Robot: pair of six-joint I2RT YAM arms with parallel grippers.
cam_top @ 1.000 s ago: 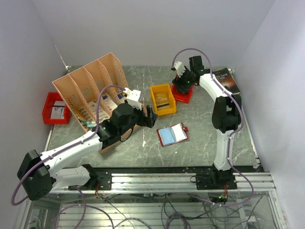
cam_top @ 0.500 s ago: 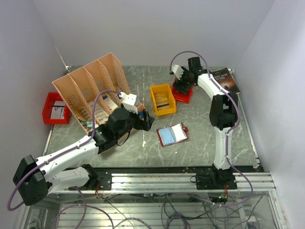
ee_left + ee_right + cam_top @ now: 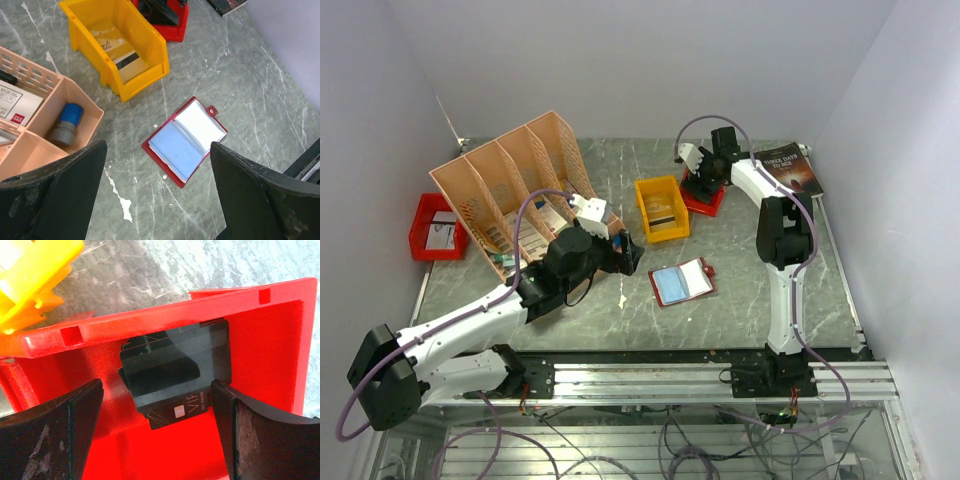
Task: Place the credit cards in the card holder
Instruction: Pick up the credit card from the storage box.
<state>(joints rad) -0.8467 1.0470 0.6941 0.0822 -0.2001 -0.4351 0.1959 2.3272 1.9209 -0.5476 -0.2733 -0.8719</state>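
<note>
The card holder [image 3: 682,283] [image 3: 185,140] lies open on the table, red-edged, with a blue card in its left pocket. My left gripper [image 3: 630,254] [image 3: 157,146] hovers open above the table just left of it, holding nothing. Dark credit cards [image 3: 175,372] lie stacked in a small red bin [image 3: 707,201] [image 3: 150,329] at the far middle. My right gripper [image 3: 702,184] [image 3: 157,389] reaches down into that bin, open, with one finger on each side of the stack. A yellowish card [image 3: 121,54] with a black stripe lies in the yellow bin [image 3: 662,208] [image 3: 150,47].
A peach file organiser [image 3: 515,185] with leaflets stands at the back left, its near end [image 3: 45,120] beside my left gripper. Another red bin [image 3: 435,228] sits at the far left edge. A dark book [image 3: 792,168] lies at the back right.
My right gripper has opened wider over the dark cards and moved slightly lower. My left arm drew back to the left a little, then stayed still.
</note>
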